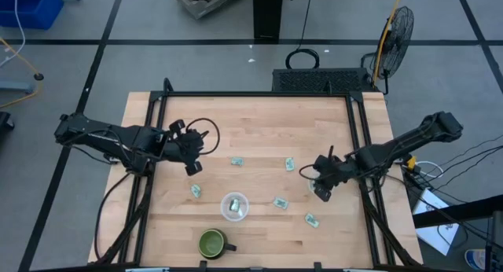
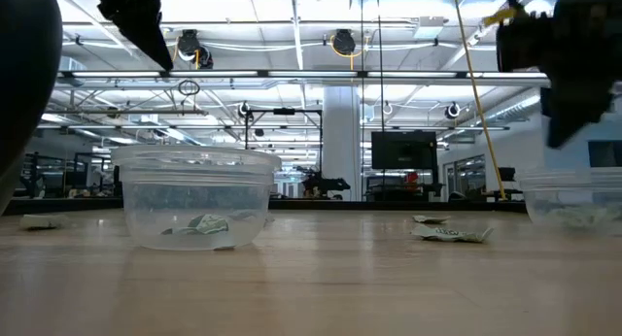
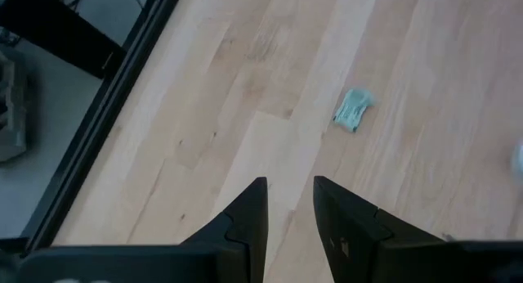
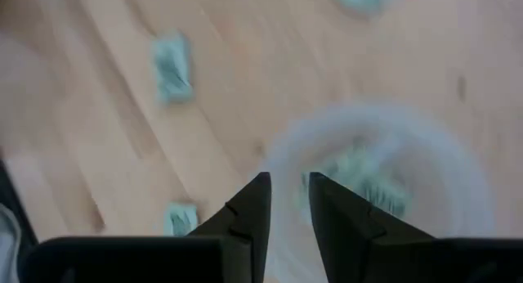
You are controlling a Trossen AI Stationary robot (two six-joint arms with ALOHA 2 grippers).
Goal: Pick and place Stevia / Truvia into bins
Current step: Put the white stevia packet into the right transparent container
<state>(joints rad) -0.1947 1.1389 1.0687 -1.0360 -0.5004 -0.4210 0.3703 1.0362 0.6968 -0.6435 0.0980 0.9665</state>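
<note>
Packets of Stevia / Truvia lie scattered on the bench (image 1: 259,123). Just past the left end effector (image 1: 194,167), which hangs above the boards with fingers narrowly parted and holding nothing, lies one packet (image 1: 195,191); a second packet (image 1: 236,161) sits off to its side, towards the bench's middle. A clear bin (image 1: 234,207) with packets inside stands farther out, with a dark green mug (image 1: 212,243) beyond it. The right end effector (image 1: 322,194) hovers directly over the second bin (image 4: 384,181), fingers narrowly parted and holding nothing; that bin holds packets too. Nearby on the boards lie three packets: one (image 1: 280,203) towards the first bin, another (image 1: 312,219) just beside the end effector, and a third (image 1: 289,163) farther away.
</note>
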